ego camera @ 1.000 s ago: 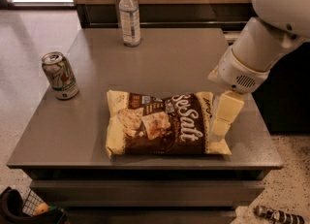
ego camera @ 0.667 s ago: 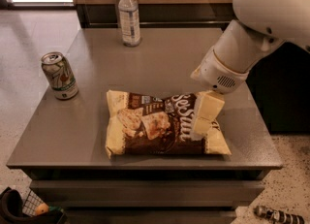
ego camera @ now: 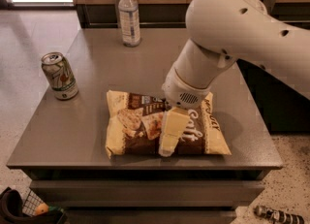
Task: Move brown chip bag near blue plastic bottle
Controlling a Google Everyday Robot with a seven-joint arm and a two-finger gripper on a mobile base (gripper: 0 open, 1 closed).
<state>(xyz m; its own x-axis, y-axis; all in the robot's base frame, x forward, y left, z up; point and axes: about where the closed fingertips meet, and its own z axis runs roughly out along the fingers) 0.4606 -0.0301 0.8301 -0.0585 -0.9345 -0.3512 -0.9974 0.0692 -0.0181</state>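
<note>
The brown chip bag (ego camera: 138,132) lies flat at the front of the grey worktop (ego camera: 121,68). Its long lower edge runs just beside the worktop's front edge, and its right-hand corner reaches toward the front right corner. The claw (ego camera: 166,149) hangs over the middle of the bag, its pale tip low against the dark brown part near the front edge. Whether it is spread, pressed together or pinching the wrapper cannot be told from this angle. The bulky white arm (ego camera: 227,29) comes in from the right and covers the worktop's right rear area and part of the bag's upper edge. The blue plastic bottle (ego camera: 129,17) stands upright at the far edge, left of centre and well apart from the bag. A broad bare stretch of worktop lies between the two. A green-and-white soda can (ego camera: 59,76) stands upright near the left edge, level with the bag's upper left corner but apart from it, leaving a strip of bare surface between them. Beyond the far edge rises a dark wall base, with wood panelling above it.
</note>
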